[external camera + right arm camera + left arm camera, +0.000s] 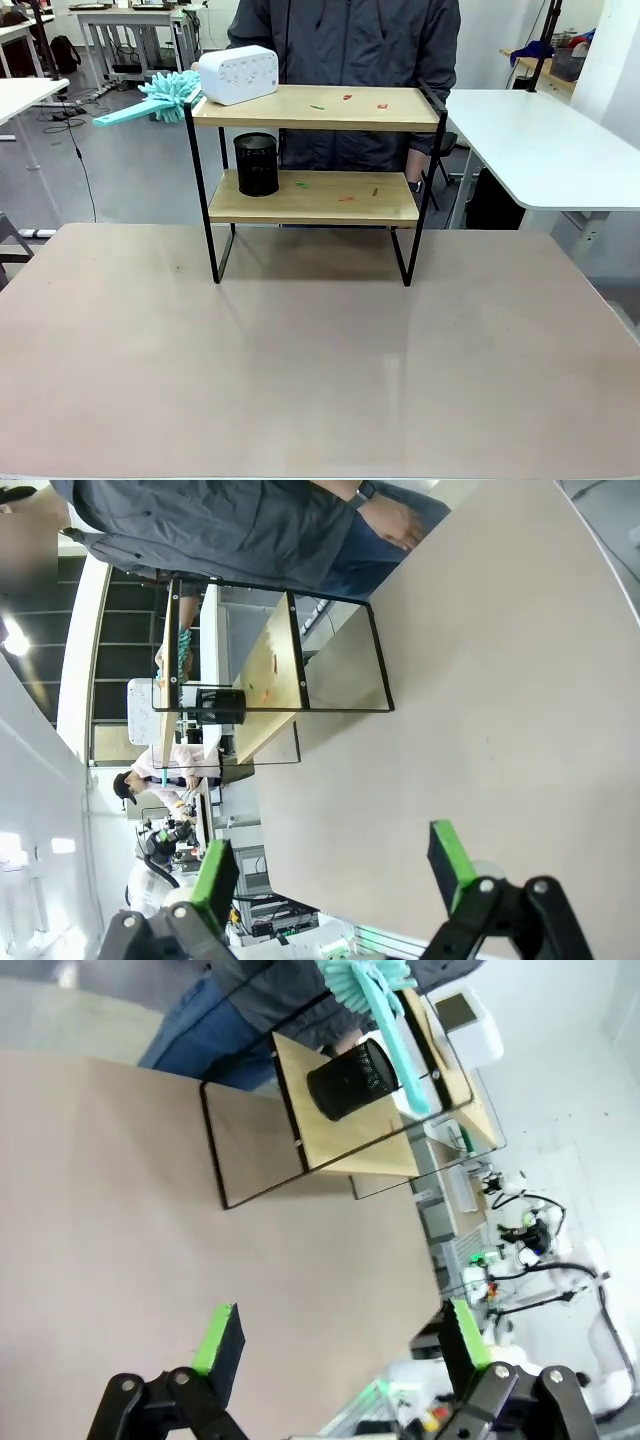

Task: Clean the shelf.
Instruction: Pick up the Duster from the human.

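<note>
The left end effector (pixel 340 1332) and right end effector (pixel 330 858) are hanging open and empty over the beige surface (pixel 320 380), facing the two-tier light-wood, black-framed shelf (pixel 300 122).

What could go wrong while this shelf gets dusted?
1. The white box sits at the left end of the shelf, on its top board, right by the duster; a sweep might push it off.
2. The black cup on the lower board looks light and could tip if brushed.
3. The small scraps may simply land on the table instead of being removed.
</note>
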Available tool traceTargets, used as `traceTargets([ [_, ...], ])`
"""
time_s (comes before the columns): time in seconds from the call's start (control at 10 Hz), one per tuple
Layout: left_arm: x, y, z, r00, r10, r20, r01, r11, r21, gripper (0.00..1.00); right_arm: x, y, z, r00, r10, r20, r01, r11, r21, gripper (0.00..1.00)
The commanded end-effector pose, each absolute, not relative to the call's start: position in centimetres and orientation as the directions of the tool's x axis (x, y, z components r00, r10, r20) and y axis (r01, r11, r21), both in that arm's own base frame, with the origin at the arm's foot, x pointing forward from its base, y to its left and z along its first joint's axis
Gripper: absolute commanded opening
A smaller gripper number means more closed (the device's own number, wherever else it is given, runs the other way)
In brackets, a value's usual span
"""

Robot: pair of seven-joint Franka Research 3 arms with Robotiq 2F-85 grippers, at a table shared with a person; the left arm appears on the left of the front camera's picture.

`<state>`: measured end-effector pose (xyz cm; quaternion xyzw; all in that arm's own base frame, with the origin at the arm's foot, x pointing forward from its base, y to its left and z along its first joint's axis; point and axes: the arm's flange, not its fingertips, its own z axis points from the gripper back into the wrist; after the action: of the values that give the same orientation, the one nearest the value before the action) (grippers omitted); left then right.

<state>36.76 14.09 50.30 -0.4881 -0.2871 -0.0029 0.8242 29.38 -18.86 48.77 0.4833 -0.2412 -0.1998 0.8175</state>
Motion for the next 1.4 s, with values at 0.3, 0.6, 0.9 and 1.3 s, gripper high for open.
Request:
traceTargets([
  [0.3,54.2,9.0,53.4,0.97,0.218,0.104,0.007,0.407,-0.913,1.0,29.6,-18.9,48.6,0.798,-0.556,0.231,0.057,0.451,0.891,1.0],
  [0.6,60.1,6.7,52.2,0.987,0.14,-0.082,-0.123,0.321,-0.939,1.0,29.6,-18.9,48.6,0.798,-0.556,0.231,0.057,0.451,0.891,1.0],
  [0.9,60.7,5.2,51.0,0.992,0.081,-0.091,-0.111,0.279,-0.954,1.0,29.6,-18.9,48.6,0.798,-0.556,0.231,0.057,0.451,0.891,1.0],
  [1.3,59.9,5.0,50.7,0.997,0.073,-0.034,-0.049,0.215,-0.975,0.43,29.6,-18.9,48.6,0.798,-0.556,0.231,0.057,0.451,0.891,1.0],
])
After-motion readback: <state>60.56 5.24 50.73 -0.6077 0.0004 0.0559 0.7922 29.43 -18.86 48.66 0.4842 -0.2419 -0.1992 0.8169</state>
